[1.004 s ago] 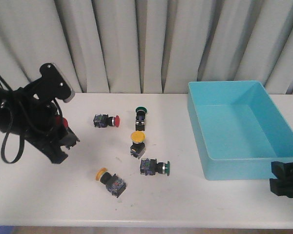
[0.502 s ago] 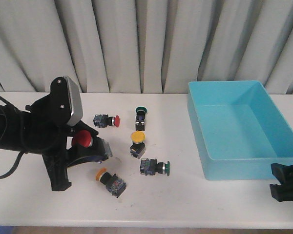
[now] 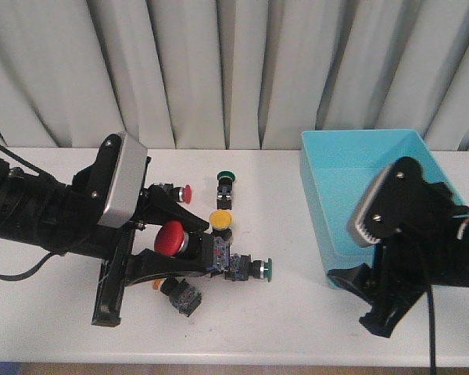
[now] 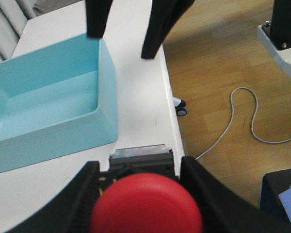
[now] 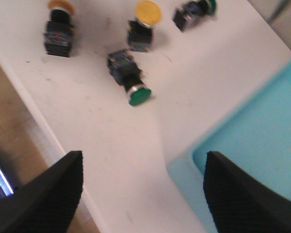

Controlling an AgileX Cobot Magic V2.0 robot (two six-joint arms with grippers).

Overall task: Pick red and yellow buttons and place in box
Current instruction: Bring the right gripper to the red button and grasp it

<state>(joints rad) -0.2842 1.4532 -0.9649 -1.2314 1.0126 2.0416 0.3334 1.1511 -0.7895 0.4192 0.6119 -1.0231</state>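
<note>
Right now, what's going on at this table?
The left gripper holds a red button above the table, on the side away from the blue box. The right gripper hangs open and empty by the box's front corner. A red, two yellow and two green buttons lie loose on the table.

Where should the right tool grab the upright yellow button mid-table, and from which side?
Probably from above. The upright yellow button stands cap-up on its black blocky body, so the flat sides of that body under the cap suit the fingers better than the rounded cap. Close across the body, keeping clear of the green button lying just in front. The right tool is open and empty.
</note>
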